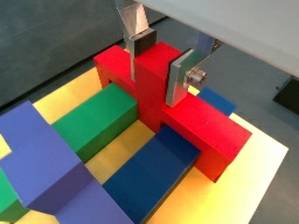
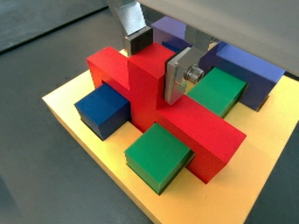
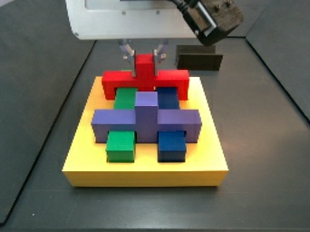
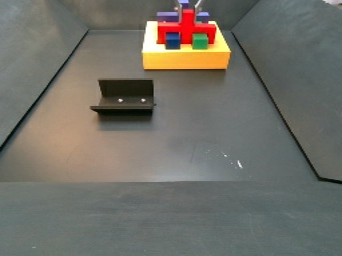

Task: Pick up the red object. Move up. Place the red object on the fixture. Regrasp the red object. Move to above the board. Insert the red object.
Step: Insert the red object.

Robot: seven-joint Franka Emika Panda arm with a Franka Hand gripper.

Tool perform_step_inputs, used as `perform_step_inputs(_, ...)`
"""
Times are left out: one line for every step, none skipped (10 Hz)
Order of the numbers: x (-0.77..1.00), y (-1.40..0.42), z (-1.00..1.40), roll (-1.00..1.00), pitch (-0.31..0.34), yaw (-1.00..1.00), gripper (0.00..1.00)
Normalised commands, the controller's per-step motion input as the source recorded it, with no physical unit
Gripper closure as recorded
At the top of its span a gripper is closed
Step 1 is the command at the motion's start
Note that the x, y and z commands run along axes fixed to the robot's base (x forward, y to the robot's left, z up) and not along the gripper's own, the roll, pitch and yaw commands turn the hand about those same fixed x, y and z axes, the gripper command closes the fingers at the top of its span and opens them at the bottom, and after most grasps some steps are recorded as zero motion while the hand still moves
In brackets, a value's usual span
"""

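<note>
Gripper over the board, jaws closed on the red object's upright stub.

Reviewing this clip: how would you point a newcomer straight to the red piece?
Find the big yellow board on the dark floor. At its far end from a side view, behind the purple cross, stands the red piece: a bar with an upright stub that the gripper is clamped on. It is the only red block; its neighbours are green, blue and purple.
</note>
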Motion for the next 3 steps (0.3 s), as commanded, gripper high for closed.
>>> perform_step_inputs(0.00, 0.02, -0.55, 0.00, -0.069, -0.03, 1.00)
perform_step_inputs(0.00, 0.00, -0.08, 0.04, 0.000, -0.03, 1.00)
perform_step_inputs(0.00, 0.00, 0.00, 0.00, 0.000, 0.00, 1.00)
